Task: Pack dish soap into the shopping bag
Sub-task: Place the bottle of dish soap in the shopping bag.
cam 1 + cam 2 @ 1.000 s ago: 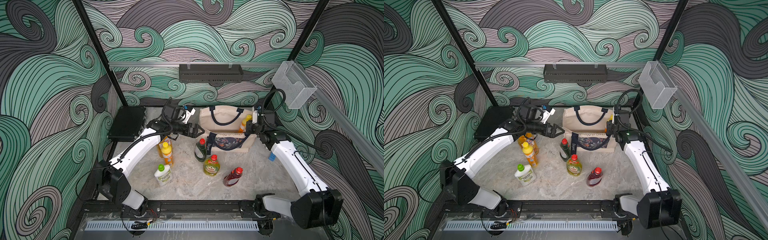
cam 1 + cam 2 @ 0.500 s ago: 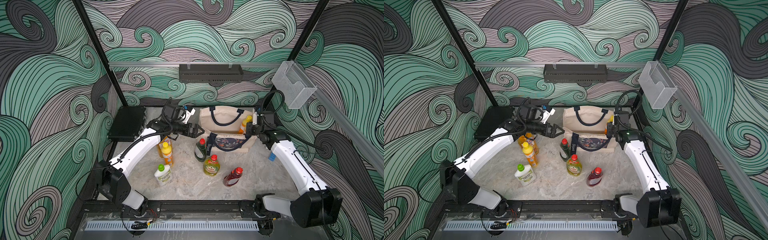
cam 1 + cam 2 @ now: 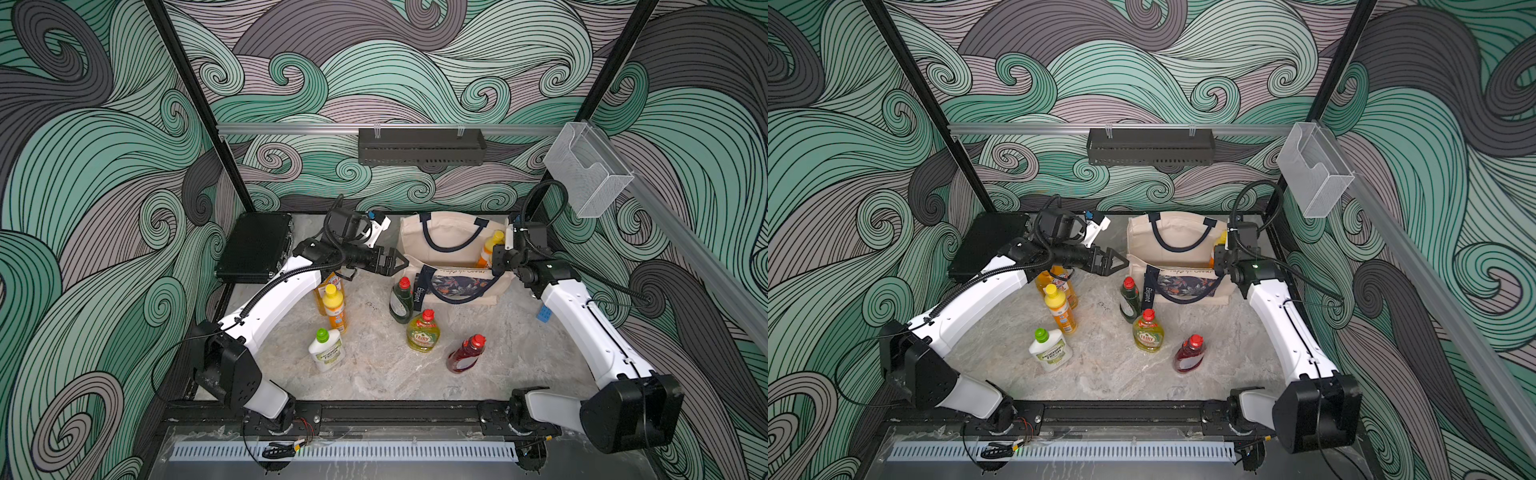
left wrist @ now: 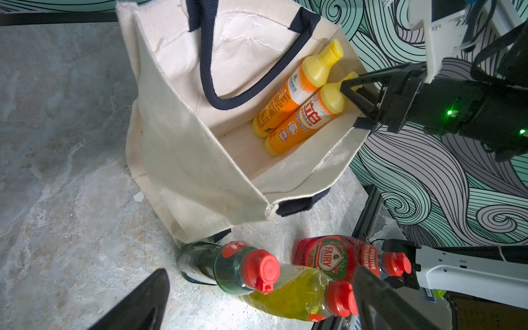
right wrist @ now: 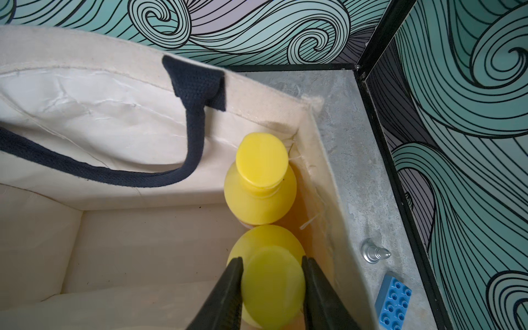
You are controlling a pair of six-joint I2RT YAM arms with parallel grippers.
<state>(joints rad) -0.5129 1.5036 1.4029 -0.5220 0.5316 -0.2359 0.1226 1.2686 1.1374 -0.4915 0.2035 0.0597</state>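
The shopping bag stands open at the back of the table. Two orange, yellow-capped dish soap bottles stand inside at its right end. My right gripper reaches into the bag from above, its fingers against both sides of the nearer bottle's yellow cap. My left gripper hovers open and empty left of the bag, above the dark green bottle. On the table stand the yellow-green Fairy bottle, a red one, a white one, and an orange one.
A tall orange pump bottle is half hidden under my left arm. A black hard case lies at the back left. A blue brick sits by the right wall, close to the bag.
The right gripper stays at the bag's right end with the bottle and has barely shifted. The left arm has not moved.
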